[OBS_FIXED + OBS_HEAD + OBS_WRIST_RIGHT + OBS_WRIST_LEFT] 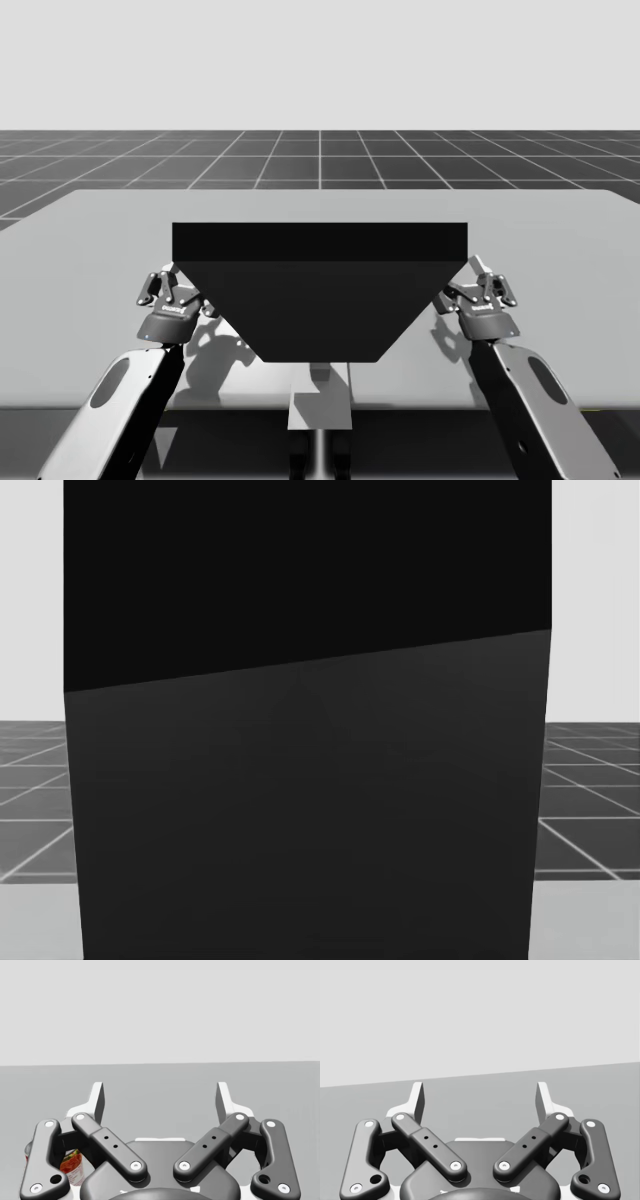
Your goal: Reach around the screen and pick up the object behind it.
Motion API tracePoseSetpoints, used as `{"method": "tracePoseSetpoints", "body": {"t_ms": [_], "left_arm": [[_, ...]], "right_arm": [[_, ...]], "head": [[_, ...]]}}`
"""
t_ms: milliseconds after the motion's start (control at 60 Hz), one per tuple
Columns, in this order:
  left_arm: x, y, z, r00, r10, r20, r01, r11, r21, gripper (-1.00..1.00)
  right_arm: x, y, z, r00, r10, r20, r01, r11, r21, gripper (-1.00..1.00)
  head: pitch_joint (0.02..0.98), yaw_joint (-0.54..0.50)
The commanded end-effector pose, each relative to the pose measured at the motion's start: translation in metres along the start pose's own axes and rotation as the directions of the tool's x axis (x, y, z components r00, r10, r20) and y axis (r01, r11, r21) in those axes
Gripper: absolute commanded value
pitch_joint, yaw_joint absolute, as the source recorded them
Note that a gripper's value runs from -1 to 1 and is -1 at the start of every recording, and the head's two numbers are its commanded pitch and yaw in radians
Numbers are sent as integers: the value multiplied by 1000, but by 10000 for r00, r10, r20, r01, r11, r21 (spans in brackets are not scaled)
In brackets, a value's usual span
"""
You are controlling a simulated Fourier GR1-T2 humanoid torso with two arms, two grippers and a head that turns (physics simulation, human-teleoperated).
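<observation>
Left gripper (pixel 480 1098) and right gripper (pixel 160 1098) gape wide, flanking the screen (pixel 318 290). A red can (pixel 72 1166) sits beside the right gripper. Its long axis cannot be told.

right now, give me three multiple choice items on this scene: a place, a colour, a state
1. Where is the screen?
A. left of both claws
B. between my left claw and right claw
C. right of both claws
2. What colour is the screen?
A. white
B. red
C. near black
3. How does the right claw stand?
A. open, empty
B. shut on a box
C. shut on the screen
Answers: 1 B, the high view shows one claw at each side of it. 2 C, the high and head views show it dark. 3 A, the right wrist view shows its fingers apart with nothing between them; a red can sits beside it.
</observation>
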Motion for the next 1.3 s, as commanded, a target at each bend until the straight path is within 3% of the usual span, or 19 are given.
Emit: {"method": "tracePoseSetpoints", "body": {"t_ms": [17,100,200,367,433,483,550,683,700,750,833,1200,1300], "left_arm": [[0,0,0,10000,-12,-3,12,10000,-1,-1000],[0,0,0,10000,-2,-8,2,10000,-8,-1000],[-2,0,2,9992,24,-410,-40,9992,-391,-1000],[1,2,12,9960,-297,-838,192,9922,-1235,-1000],[8,1,20,9944,-516,-920,351,9842,-1733,-1000],[14,0,26,9929,-663,-991,434,9751,-2175,-1000],[20,0,32,9919,-866,-926,621,9686,-2406,-1000],[36,4,44,9942,-524,-943,206,9501,-3112,-1000],[40,5,48,9937,-491,-1005,137,9452,-3261,-1000],[43,8,51,9935,-516,-1016,140,9401,-3406,-1000],[47,14,60,9914,-633,-1144,165,9285,-3710,-1000],[34,18,78,9871,-848,-1358,181,9018,-4318,-1000],[32,15,79,9871,-811,-1379,103,8924,-4512,-1000]], "right_arm": [[-2,2,1,9996,183,196,-178,9995,-251,-1000],[-1,6,3,9995,72,303,-78,9998,184,-1000],[0,11,5,9996,165,231,-182,9970,752,-1000],[4,20,16,9999,12,150,-44,9765,2153,-1000],[12,25,23,9997,-217,106,179,9610,2759,-1000],[17,27,31,9987,-506,-92,509,9466,3183,-1000],[20,27,40,9988,-409,-257,472,9371,3458,-1000],[26,21,57,9949,-727,-704,934,9274,3622,-1000],[27,19,61,9924,-894,-840,1142,9239,3652,-1000],[28,17,64,9920,-912,-875,1169,9248,3619,-1000],[28,11,73,9852,-1204,-1222,1566,9216,3552,-1000],[8,1,83,9733,-478,-2244,1178,9435,3097,-1000],[0,3,77,9679,-550,-2454,1373,9330,3326,-1000]], "head": [[142,-18],[142,-18],[143,-19],[147,-18],[151,-17],[155,-17],[157,-17],[161,-16],[163,-17],[165,-19],[172,-24],[187,-29],[190,-27]]}}
